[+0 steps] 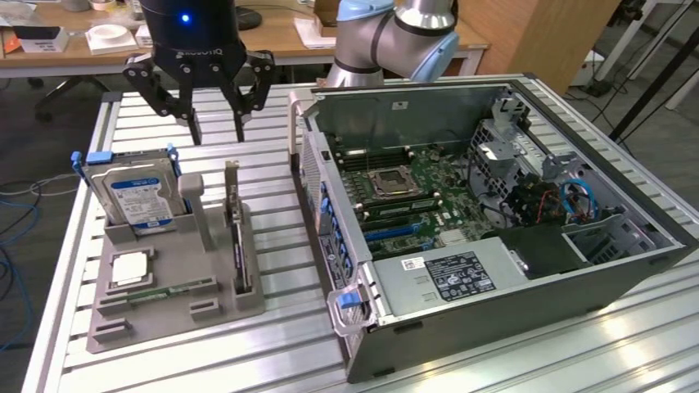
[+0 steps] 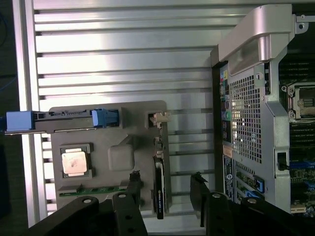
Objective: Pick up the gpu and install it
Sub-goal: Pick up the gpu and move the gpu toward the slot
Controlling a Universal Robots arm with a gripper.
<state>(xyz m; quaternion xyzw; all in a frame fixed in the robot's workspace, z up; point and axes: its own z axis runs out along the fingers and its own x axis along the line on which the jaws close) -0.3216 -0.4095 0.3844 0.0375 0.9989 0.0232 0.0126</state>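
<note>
The gpu stands on edge in a slot of the grey holder, its silver bracket end upward, on the exterior view's left. My gripper hangs open in the air behind and above the holder, with nothing between its black fingers. In the wrist view the gpu appears as a narrow dark strip in the holder. It lies between my two fingertips, and my gripper is well above it, apart from it.
The open computer case lies on the exterior view's right, motherboard exposed. The holder also carries a hard drive with blue rails, a processor chip and a memory stick. The slatted aluminium table supports everything.
</note>
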